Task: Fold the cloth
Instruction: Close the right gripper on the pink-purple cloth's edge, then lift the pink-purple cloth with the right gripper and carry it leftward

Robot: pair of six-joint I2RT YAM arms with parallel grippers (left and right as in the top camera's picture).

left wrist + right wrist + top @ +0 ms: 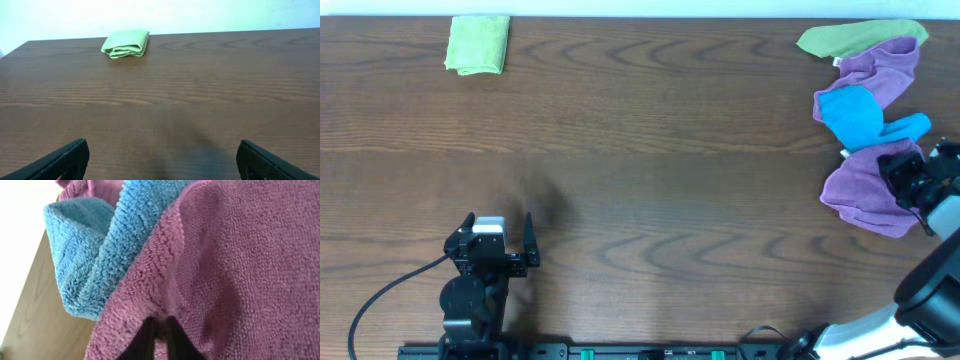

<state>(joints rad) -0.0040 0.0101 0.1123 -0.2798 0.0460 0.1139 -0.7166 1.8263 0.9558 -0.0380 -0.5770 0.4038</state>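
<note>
Right jaws pinched tight on a fold of the purple cloth (240, 265), left jaws spread wide, holding nothing

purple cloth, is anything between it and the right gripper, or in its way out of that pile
Nothing stands between them: the right gripper is shut on the purple cloth. The blue cloth lies against it in the pile, touching it, and may drag along when the purple one is pulled out.
</note>
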